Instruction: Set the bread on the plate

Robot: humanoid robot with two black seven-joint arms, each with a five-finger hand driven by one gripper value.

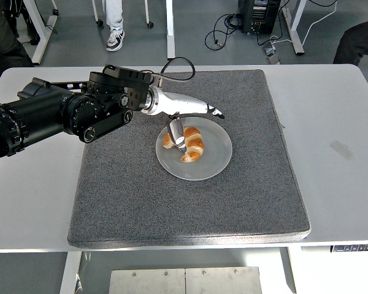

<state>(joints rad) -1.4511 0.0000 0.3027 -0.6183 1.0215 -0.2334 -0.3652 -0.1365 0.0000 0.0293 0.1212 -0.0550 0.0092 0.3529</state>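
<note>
A golden croissant (187,144) lies on the grey round plate (210,164) in the middle of the dark grey mat (190,202). My left hand (193,119) hovers just above and behind the croissant, its fingers spread and holding nothing; the thumb (177,133) hangs down beside the bread's left end. The black left arm (67,116) reaches in from the left edge. The right arm is out of view.
The mat covers most of the white table (337,147). A black cable (175,67) loops over my left wrist. A person's legs and shoes (115,37) and desk legs show on the floor beyond the table's far edge.
</note>
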